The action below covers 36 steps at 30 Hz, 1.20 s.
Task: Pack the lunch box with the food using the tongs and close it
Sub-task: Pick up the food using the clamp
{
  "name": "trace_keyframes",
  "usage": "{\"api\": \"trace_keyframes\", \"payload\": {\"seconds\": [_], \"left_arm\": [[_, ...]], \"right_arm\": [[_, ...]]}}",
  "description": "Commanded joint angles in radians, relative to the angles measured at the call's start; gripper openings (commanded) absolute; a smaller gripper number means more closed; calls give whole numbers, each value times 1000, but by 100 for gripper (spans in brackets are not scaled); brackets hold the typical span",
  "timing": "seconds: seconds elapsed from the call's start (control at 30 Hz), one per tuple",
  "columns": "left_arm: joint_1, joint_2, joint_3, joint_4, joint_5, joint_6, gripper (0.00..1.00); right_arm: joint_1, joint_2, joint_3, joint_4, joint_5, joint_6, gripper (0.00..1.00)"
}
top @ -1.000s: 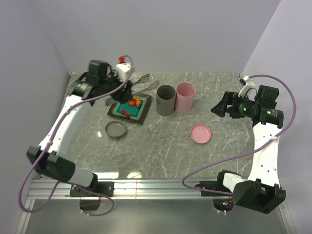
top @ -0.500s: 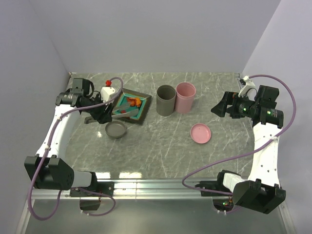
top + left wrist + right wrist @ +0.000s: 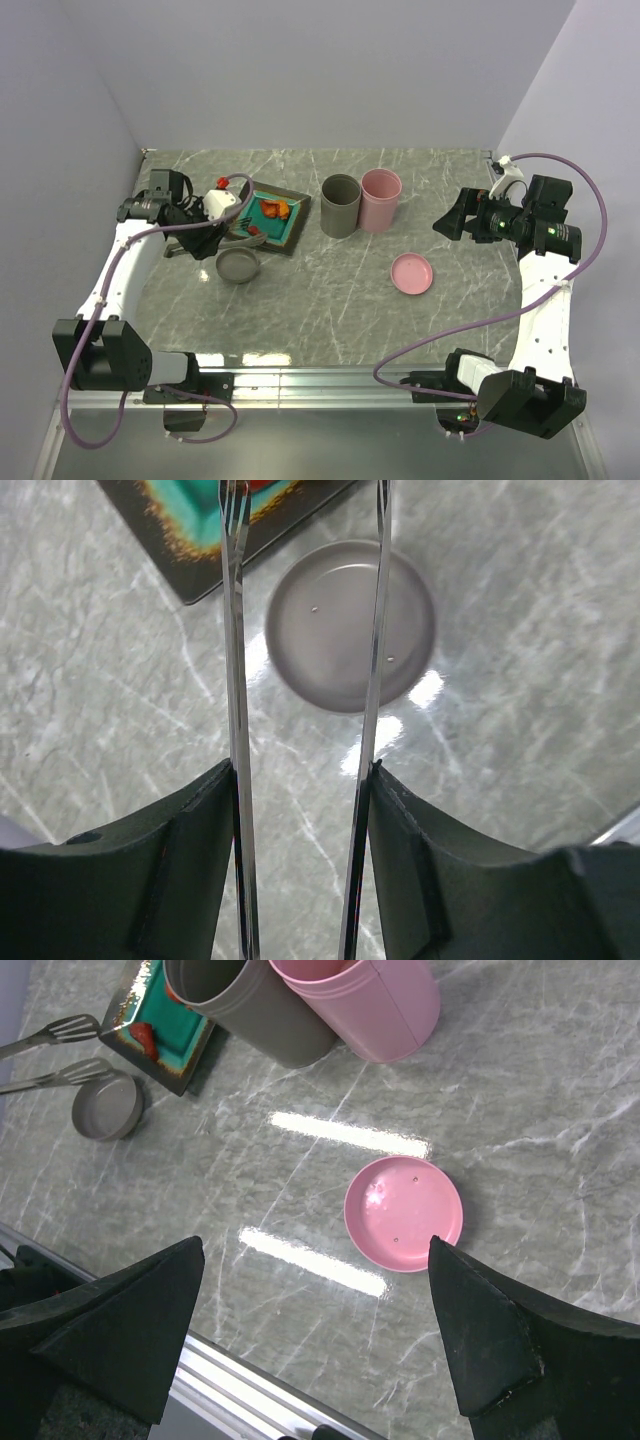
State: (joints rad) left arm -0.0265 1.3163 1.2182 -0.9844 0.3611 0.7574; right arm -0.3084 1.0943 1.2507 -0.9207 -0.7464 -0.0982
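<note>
Left gripper [image 3: 300, 780]: fingers [image 3: 150, 860] clenched on the tongs [image 3: 237, 660], one pad pressed against the outside of each metal arm.
Tongs: the arms run forward from the left gripper, apart along their whole visible length. In the left wrist view one passes just beside the grey lid [image 3: 350, 625] and the other across it. In the right wrist view one slotted tip sits just beside the plate's corner and the other just beside the grey lid, with the tips apart.
Food [image 3: 276, 209]: orange-red chunks lie on the teal centre of the plate [image 3: 290, 238]. Whether a chunk touches a tong tip, cannot tell.
Plate: flat on the table [image 3: 330, 320], left of the grey container [image 3: 340, 205], close to it.
Grey container, pink container [image 3: 381, 198]: both upright and uncovered, standing side by side and touching.
Grey lid: flat on the table, just beside the plate's near edge.
Pink lid [image 3: 412, 273]: flat on the table, apart from both containers, on the right arm's side.
Right gripper [image 3: 315, 1250]: fingers spread wide and grasping nothing, held above the table over the pink lid's area.
</note>
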Motion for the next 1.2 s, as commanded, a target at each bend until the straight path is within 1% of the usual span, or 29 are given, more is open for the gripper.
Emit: {"api": "trace_keyframes", "payload": {"seconds": [0.0,0.23,0.7,1.0,1.17], "left_arm": [[2,-19,-5,81,-40,31,57],[4,27,-6,128,-68,5,57],[-1,61,-11,119,-73,26,57],[-39,81,-25,141,-86,8,57],[-61,110,-29,167,-117,-13,57]], "right_arm": [[-9,-19,7,6,-14,-8,100],[-9,-20,10,2,-13,-6,100],[-9,-13,12,2,-13,-6,100],[-9,-10,15,2,-11,-3,100],[-8,-19,10,-1,-4,-6,100]]}}
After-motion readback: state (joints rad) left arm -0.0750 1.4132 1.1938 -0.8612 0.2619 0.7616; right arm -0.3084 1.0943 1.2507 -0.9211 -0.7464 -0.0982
